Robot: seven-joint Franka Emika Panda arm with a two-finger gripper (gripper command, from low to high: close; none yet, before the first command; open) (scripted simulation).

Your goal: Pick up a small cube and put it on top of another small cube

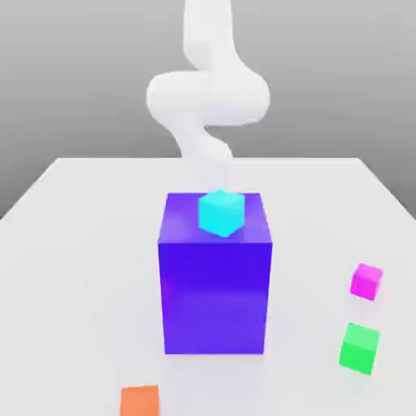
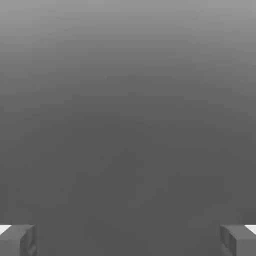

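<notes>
The small magenta-pink cube (image 1: 367, 281) rests on the white table (image 1: 81, 244) at the exterior view's right, with nothing touching it. A small green cube (image 1: 359, 348) lies just in front of it. A small cyan cube (image 1: 221, 212) sits on top of the big blue-purple block (image 1: 214, 292) in the middle. My white arm (image 1: 207, 97) curls above and behind that block. In the hand view my gripper (image 2: 128, 240) is open; its grey fingertips (image 2: 17, 240) stand far apart with nothing between them, facing plain grey.
An orange cube (image 1: 140, 400) lies at the table's front edge, toward the exterior view's left. The tall blue-purple block stands between the arm and the table's front. Bare table lies on both sides of the block.
</notes>
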